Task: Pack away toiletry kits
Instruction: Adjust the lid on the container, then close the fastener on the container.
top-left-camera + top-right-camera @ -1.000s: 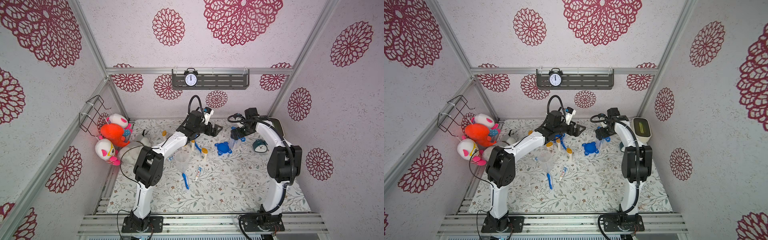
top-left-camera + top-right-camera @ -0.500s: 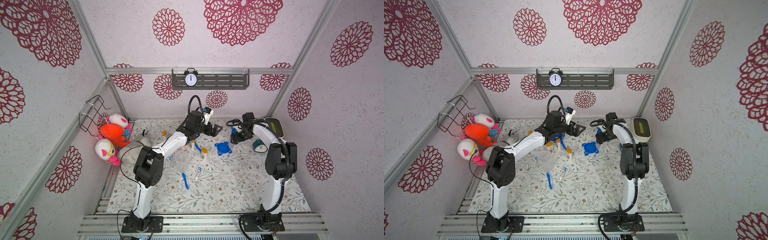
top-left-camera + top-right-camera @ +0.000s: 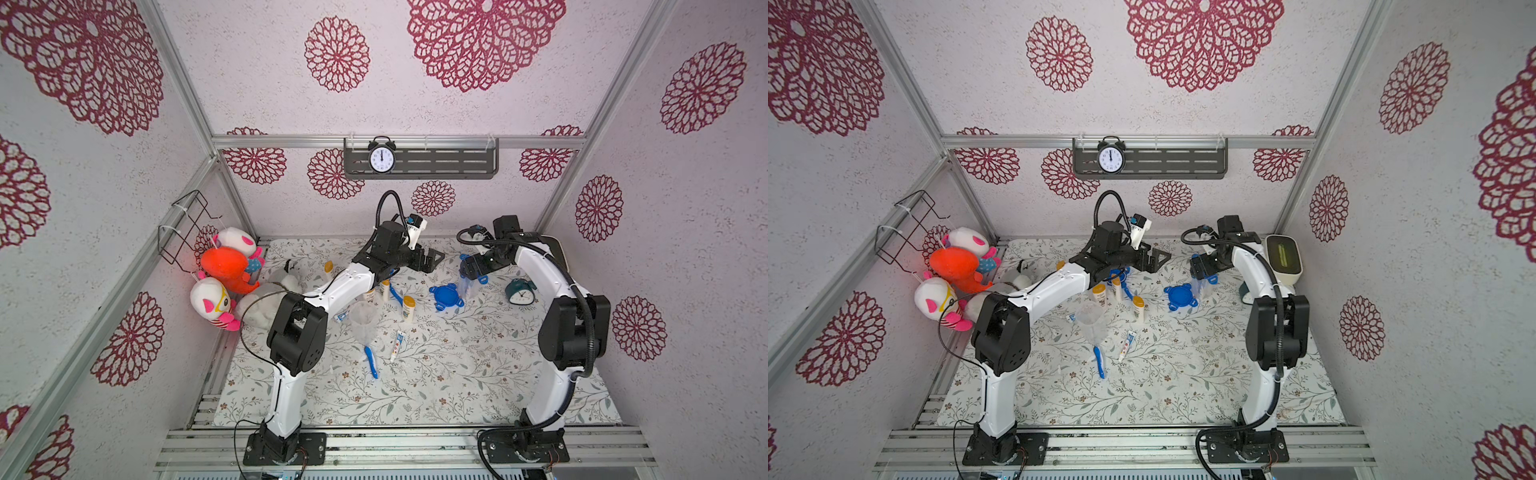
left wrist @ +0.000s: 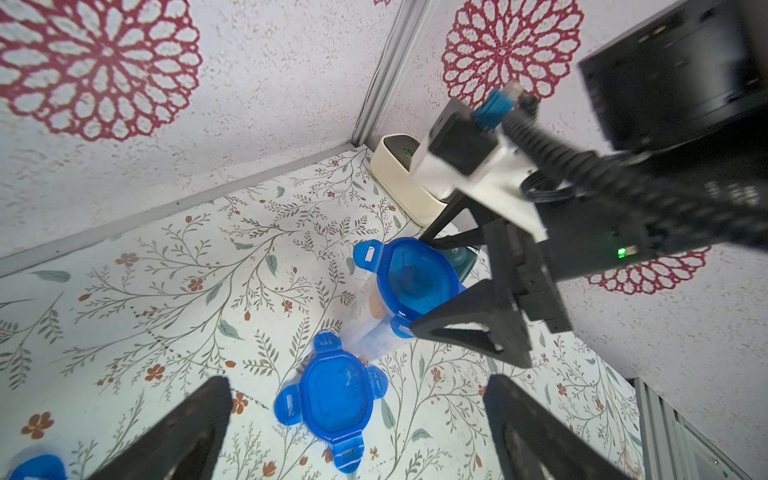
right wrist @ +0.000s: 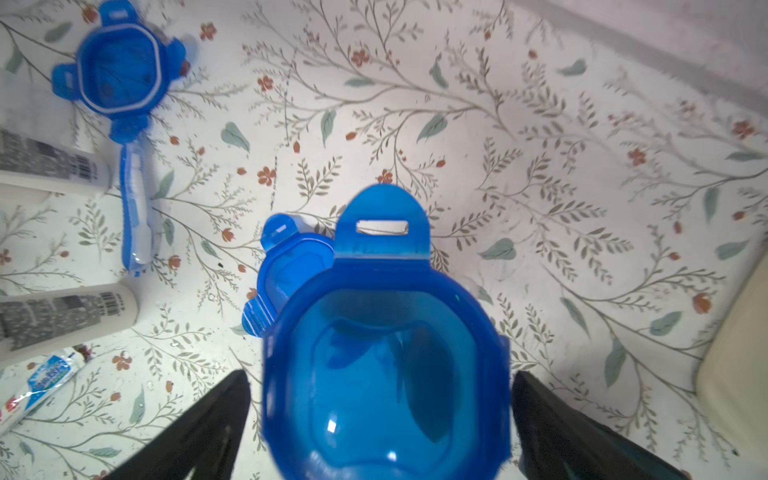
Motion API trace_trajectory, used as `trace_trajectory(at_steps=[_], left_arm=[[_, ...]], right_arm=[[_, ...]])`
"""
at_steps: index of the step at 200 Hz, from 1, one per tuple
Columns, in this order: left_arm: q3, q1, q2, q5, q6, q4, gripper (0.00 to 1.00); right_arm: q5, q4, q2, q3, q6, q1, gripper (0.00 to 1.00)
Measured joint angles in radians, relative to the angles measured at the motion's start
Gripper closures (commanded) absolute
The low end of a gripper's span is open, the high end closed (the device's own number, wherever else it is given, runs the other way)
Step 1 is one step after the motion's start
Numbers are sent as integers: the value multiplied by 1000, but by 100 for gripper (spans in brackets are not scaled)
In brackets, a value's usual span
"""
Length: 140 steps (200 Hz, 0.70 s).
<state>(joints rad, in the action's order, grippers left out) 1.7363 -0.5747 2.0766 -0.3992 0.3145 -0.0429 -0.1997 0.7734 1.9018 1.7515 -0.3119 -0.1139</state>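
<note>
Scene: Two robot arms reach over the far end of a floral-papered counter strewn with toiletries.
Right arm: The right gripper hangs directly above the capped jar. Its jaws are spread, one on each side of the blue lid. A sliver of gap shows at both sides, so nothing is grasped.
Left arm: The left gripper hovers close by, jaws released and empty. It looks down on a loose lid lying flat just beside the capped jar.
Where the kit is: The capped jar stands upright near the back right of the counter, between the loose lid and the teal alarm clock. Something orange shows faintly through its wall; the rest of the contents cannot be made out.
Lid tabs: The one tab in clear sight juts straight out rather than folding down, and looks unlatched.
Unpacked: An open jar, a toothbrush, a toothpaste tube and an orange-capped bottle sit mid-counter. Other bottles are beside the left arm.
Step in hand: By the look of it, closing up the first kit, with the lid seated but not yet snapped shut.
Next move calls for: Either pressing each tab down against the jar wall while the jar is steadied against tipping, or closing the jaws squarely across the lid. The loose items wait their turn.
</note>
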Motion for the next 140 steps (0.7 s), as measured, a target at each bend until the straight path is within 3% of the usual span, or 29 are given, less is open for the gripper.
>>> trace_trajectory(at_steps=[67,96,140], left_arm=[[14,-2,5,-9,-16,-10,2],[97,-12,39,-11,-65,-47,2],[266,-27,137,-45,-76,-60,2]], right_arm=[[24,-72,-67,-42,93,9,3],[34,-177,-190,-211,260,60,16],[19,-314,-409,-429,534,142,7]])
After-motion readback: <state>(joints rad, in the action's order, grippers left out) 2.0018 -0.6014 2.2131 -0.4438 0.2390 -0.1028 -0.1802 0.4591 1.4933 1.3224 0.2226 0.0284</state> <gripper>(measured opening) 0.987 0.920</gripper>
